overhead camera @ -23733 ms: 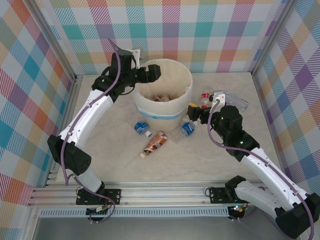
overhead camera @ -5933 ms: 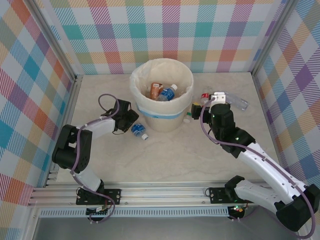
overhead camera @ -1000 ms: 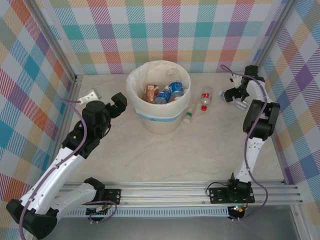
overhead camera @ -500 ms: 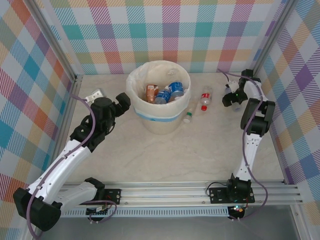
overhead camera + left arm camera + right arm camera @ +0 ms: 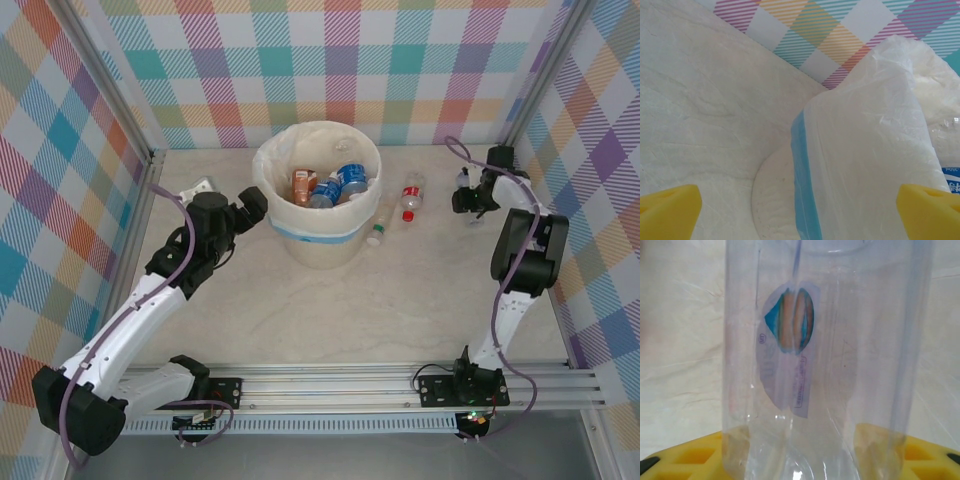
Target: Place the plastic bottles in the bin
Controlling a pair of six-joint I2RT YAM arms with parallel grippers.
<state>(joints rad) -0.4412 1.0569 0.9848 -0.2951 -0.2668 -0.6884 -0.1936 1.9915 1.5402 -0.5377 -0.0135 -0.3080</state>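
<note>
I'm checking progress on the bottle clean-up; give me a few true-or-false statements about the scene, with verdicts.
1. A red-labelled bottle and a paler bottle lie on the table right of the bin. True.
2. The bin is empty. False: several bottles lie inside.
3. The left gripper is open beside the bin. True.
4. The bottle before the right gripper is opaque brown. False: it is a clear bottle with a small blue and orange label.

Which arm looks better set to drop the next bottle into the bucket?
Right. The right hand has a clear bottle inside it, probably ready to carry over. The left hand is open and empty beside the bin.
</note>
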